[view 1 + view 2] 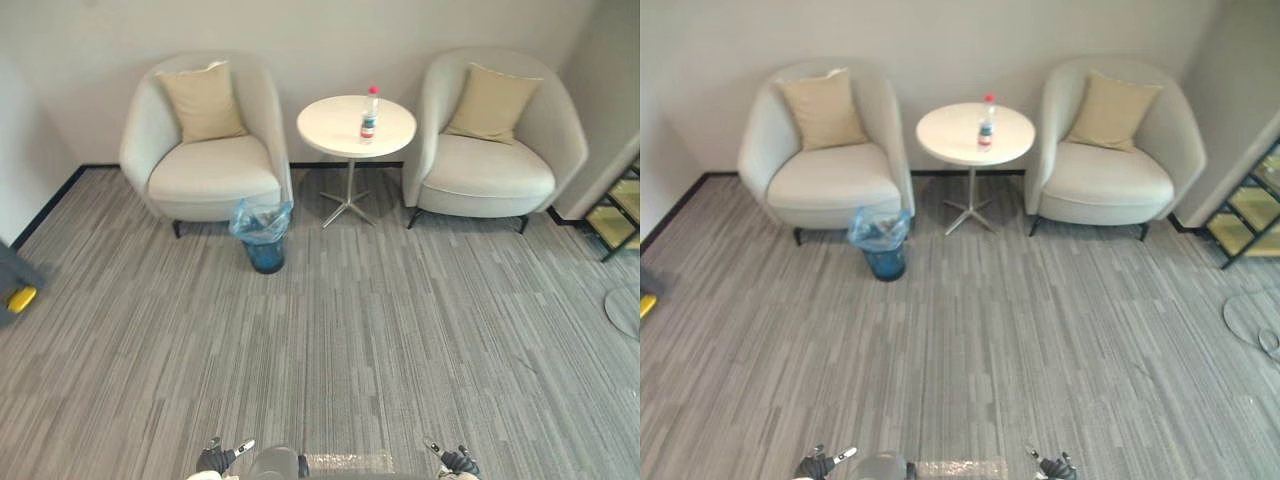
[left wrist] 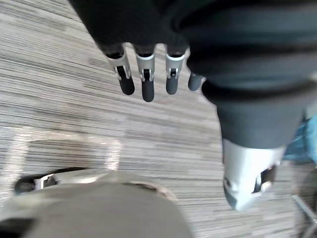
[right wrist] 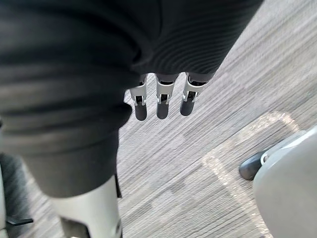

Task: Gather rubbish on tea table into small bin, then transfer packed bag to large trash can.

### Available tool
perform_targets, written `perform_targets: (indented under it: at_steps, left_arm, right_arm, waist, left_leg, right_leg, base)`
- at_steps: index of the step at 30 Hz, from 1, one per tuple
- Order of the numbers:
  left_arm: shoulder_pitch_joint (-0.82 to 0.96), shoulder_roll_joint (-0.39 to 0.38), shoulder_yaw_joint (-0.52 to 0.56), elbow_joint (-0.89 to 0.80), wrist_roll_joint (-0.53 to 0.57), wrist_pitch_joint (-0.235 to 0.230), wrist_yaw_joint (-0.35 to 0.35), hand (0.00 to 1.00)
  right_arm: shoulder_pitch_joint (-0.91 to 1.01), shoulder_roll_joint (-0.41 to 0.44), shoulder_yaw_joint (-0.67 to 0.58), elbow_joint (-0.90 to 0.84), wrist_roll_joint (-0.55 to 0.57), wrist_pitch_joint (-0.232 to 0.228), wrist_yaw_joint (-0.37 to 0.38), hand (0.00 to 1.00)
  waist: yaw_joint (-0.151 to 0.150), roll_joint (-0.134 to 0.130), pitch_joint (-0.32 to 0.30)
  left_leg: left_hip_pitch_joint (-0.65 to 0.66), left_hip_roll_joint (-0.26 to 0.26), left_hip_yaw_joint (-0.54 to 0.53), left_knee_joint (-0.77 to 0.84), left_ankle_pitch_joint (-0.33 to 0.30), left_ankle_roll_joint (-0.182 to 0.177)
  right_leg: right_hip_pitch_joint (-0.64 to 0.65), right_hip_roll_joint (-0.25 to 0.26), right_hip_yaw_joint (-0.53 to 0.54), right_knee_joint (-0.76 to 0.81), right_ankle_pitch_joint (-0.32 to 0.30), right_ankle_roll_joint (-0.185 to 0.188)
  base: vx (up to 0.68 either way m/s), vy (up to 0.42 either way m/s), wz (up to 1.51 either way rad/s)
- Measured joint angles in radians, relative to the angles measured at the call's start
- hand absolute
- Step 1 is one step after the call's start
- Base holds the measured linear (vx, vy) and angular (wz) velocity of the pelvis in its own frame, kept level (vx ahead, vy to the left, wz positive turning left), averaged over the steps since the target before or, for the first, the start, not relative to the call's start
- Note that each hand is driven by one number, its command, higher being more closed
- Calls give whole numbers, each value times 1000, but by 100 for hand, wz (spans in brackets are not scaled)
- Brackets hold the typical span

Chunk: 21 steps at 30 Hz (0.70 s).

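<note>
Carpet (image 1: 330, 340), grey and striped, across the whole floor. At far left edge of carpet: yellow object (image 1: 20, 298), partly cut off, kind not determinable.

Next along, against back wall: pale left armchair (image 1: 215, 175), with tan cushion (image 1: 203, 102) propped upright against backrest. Just beside front right corner of that armchair, on carpet: small bin (image 1: 265, 255), upright, lined with blue bag (image 1: 262, 218) turned out over rim. Contents not discernible.

Right of bin, between both chairs: round white tea table (image 1: 335, 130) on single stem with star foot. On tabletop, right of centre and short of right edge: clear bottle (image 1: 369, 115) with red cap, upright, touching only the tabletop.

Right of table: pale right armchair (image 1: 495, 170), with second cushion (image 1: 490, 103) leaning against backrest. At far right edge: dark shelf unit (image 1: 622, 205), partly cut off.

Along near edge of carpet, well apart from bin and table: left hand (image 1: 222, 457) low at left. Seen in left wrist view with fingers (image 2: 147, 82) straight, side by side with narrow gaps, hanging over carpet; thumb (image 2: 247, 183) set apart; empty. Right hand (image 1: 455, 461) low at right. Seen in right wrist view with fingers (image 3: 161, 101) straight, in a row, slightly apart, over carpet; empty.
</note>
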Motion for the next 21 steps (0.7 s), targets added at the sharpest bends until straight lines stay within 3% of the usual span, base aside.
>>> perform_targets:
  at_steps: [5, 6, 7, 9, 10, 12, 13, 14, 16, 18, 19, 20, 21]
  left_arm:
    - [1, -7, 3, -11, -40, -9, 9, 0]
    - [1, -14, 3, -10, -44, -10, 18, 0]
    - [0, -16, 9, -9, -50, -10, 18, 0]
    - [4, 8, 19, -9, -57, -15, 20, 0]
    - [-3, 10, 17, -9, -56, -15, 20, 0]
    - [-15, 20, -2, 9, -56, -12, 22, 0]
    - [-27, 24, -24, 10, -56, -7, 22, 0]
    - [-45, 21, -50, 11, -56, -7, 21, 0]
    - [-71, 8, -86, 12, -56, -9, 20, 0]
    - [-125, -27, -103, 30, -56, -9, 16, 0]
    - [-127, -28, -104, 30, -56, -9, 15, 0]
    - [-139, -31, -130, 32, -56, -10, 11, 0]
    - [-147, -38, -141, 52, -55, -10, 4, 0]
  right_arm:
    - [-9, -5, 6, -2, 4, 0, -6, 0]
    - [-12, -11, 7, -3, 4, 0, -7, 0]
    - [-13, -14, 13, -1, 3, 1, -9, 0]
    - [-12, 13, 40, -14, -10, 6, -7, 0]
    - [-14, 19, 46, -24, -18, 7, -6, 0]
    - [-17, 25, 65, -44, -38, 5, 1, 0]
    - [-23, 23, 70, -49, -42, 5, 6, 0]
    - [-23, 17, 70, -73, -59, 5, 8, 0]
    - [-38, 14, 70, -85, -79, 2, 11, 0]
    - [-63, 13, 70, -77, -101, 3, 13, 0]
    - [-63, 13, 70, -77, -103, 3, 13, 0]
    - [-73, 11, 70, -75, -115, 3, 13, 0]
    - [-86, 8, 70, -70, -117, 5, 13, 0]
  waist:
    - [23, 1, 3]
    - [29, 10, 0]
    - [36, 11, 1]
    - [43, -43, -25]
    - [44, -47, -24]
    - [41, -50, -21]
    - [40, -47, -18]
    - [38, -33, -9]
    - [33, -13, 2]
    - [23, -4, 14]
    - [23, -4, 14]
    - [18, -5, 14]
    - [13, -7, 17]
  left_leg:
    - [-77, 1, -6, -270, 12, -23]
    - [-67, -1, -27, -416, 52, -37]
    - [-65, -6, -23, -412, 100, -13]
    - [-56, -43, 42, -350, -20, 17]
    - [-41, -49, 52, -351, -28, 31]
    - [25, -63, 82, -365, -59, 53]
    - [97, -78, 86, -406, -73, 58]
    - [180, -81, 86, -463, -74, 58]
    - [286, -79, 84, -547, -74, 57]
    - [402, -59, 90, -623, -74, 57]
    - [406, -58, 90, -624, -74, 57]
    - [436, -43, 88, -638, -73, 56]
    - [466, -27, 83, -642, -75, 39]
  right_leg:
    - [4, -66, 65, 0, -55, 46]
    - [12, -83, 81, 5, -94, 76]
    - [23, -95, 97, 23, -129, 95]
    - [-21, -151, 98, 167, -150, 120]
    - [-42, -163, 92, 217, -144, 133]
    - [-106, -169, 78, 422, -113, 202]
    - [-176, -177, 43, 623, -103, 229]
    - [-235, -193, -47, 743, -112, 214]
    - [-298, -231, -200, 781, -136, 156]
    - [-375, -235, -340, 673, -152, 125]
    - [-380, -234, -345, 666, -151, 124]
    - [-428, -225, -388, 588, -129, 106]
    - [-474, -199, -414, 486, -66, 84]
  base:
    - [305, 204, -42]
    - [366, 278, -41]
    - [576, 424, -46]
    - [603, 367, -45]
    - [556, 294, -42]
    - [466, 231, -28]
    - [579, 192, -28]
    - [562, 166, -29]
    - [407, 84, -12]
    - [497, 16, 1]
    - [561, -66, 6]
    - [488, -114, 8]
    - [595, -146, 4]
